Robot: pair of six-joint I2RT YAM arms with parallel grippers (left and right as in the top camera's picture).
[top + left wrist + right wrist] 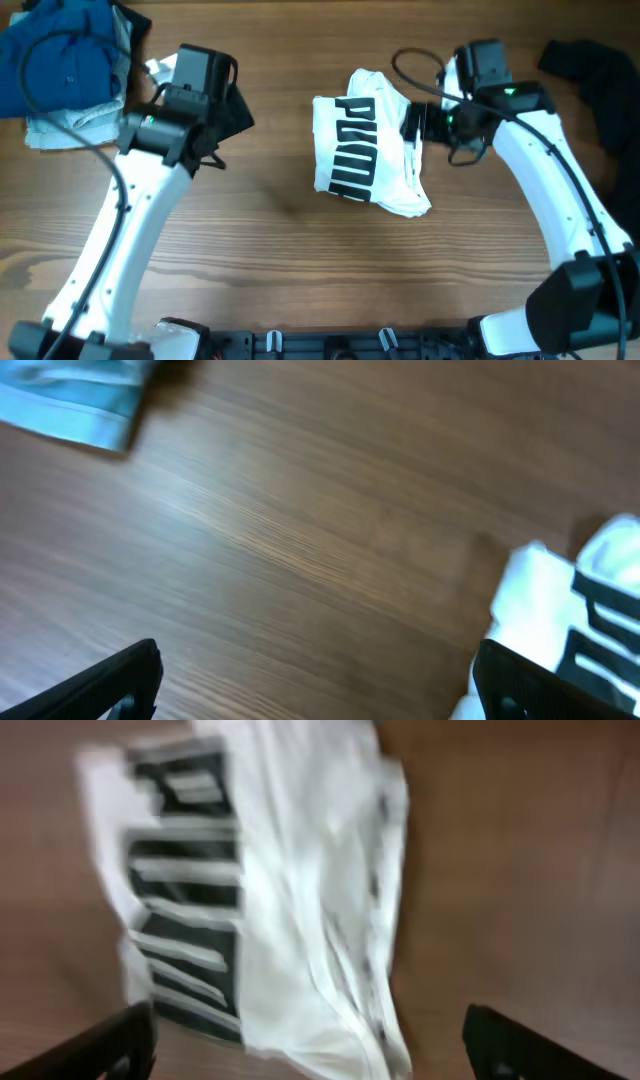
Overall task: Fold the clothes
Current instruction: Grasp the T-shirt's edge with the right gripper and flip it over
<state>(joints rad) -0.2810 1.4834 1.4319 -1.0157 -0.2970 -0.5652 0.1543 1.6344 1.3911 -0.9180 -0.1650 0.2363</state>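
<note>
Apparently final tidy-up: white shirt (370,140) lies folded, left gripper (232,112) well left of it, right gripper (412,125) at its right edge, both jaws apart, empty. Next: likely pinch its rumpled right flap.

Overhead: fixed, looking straight down on the table (280,230). It covers the whole workspace, with the white shirt (368,140) just right of centre. Left wrist: raised, angled down at bare wood beside the shirt, catching only its edge at frame right. Right wrist: close over the shirt, blurred, shirt fills nearly half of frame. All three views share the shirt.
</note>
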